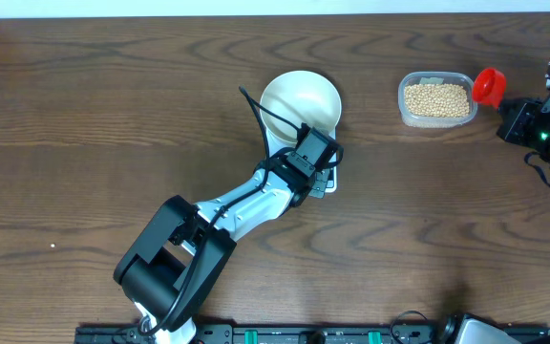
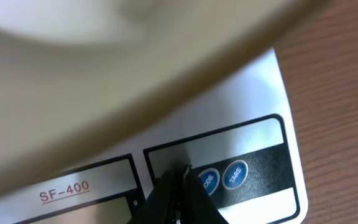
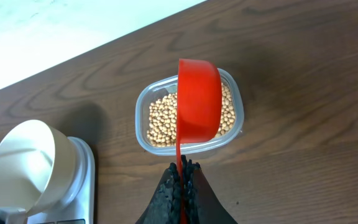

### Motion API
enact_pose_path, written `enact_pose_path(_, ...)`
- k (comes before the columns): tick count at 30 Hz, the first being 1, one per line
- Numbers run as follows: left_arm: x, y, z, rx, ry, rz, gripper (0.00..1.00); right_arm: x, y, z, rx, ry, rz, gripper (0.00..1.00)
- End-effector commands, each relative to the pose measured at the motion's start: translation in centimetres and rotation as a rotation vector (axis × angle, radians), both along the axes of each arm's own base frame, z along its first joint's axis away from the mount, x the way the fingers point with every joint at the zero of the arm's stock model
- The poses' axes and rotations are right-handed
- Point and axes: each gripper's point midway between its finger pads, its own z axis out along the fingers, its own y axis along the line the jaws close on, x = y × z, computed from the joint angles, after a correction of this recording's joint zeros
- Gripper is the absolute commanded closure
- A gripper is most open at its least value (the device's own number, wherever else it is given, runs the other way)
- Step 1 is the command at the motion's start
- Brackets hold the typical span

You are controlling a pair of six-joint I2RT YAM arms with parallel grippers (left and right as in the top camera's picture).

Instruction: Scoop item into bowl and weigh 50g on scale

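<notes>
- Resting on the small white rectangular digital scale (image 2: 247,93), the round white smooth bowl (image 1: 299,100) sits toward the far end, near the middle of the dark wooden table (image 1: 84,115)
- The scale's front panel shows red "SF-400" lettering, a grey display strip and two round blue buttons marked MODE and TARE
- The left gripper (image 2: 180,177) has its black fingers pressed together with nothing between them; the tip points at the button panel just left of the MODE button, and whether it touches cannot be told
- Many small round beige-tan beans (image 1: 435,98) lie in a clear rounded-rectangular plastic tub (image 3: 142,124), well to the right of the bowl
- The right gripper (image 3: 182,171) pinches the thin handle of a red plastic scoop (image 3: 199,106)
- From above, the scoop's cup sits at the tub's right edge; in the right wrist view it hangs over the beans
- What the scoop holds cannot be told
</notes>
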Motion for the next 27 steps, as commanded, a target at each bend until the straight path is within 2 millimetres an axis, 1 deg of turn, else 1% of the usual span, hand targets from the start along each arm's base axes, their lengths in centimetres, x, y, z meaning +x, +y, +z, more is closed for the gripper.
enact_pose_path(1, -0.8, 1.0, -2.2, 0.064, 0.052, -0.002, 0.93, 0.3, 0.0, 0.4, -0.005, -0.007, 0.001, 0.99)
enact_pose_path(6, -1.1, 1.6, -2.4, 0.09, 0.061, 0.004, 0.93, 0.3, 0.0, 0.4, -0.005, -0.006, 0.001, 0.99)
enact_pose_path(13, -1.1, 2.0, -3.8, 0.12, 0.075, 0.011, 0.93, 0.3, 0.0, 0.4, -0.005, -0.006, 0.001, 0.99)
enact_pose_path(22, -0.8, 1.9, -3.8, 0.116, 0.063, 0.013, 0.93, 0.3, 0.0, 0.4, -0.005, -0.006, 0.001, 0.99)
enact_pose_path(27, -0.9, 2.9, -3.9, 0.166, 0.059, 0.031, 0.93, 0.3, 0.0, 0.4, -0.005, -0.006, 0.001, 0.99)
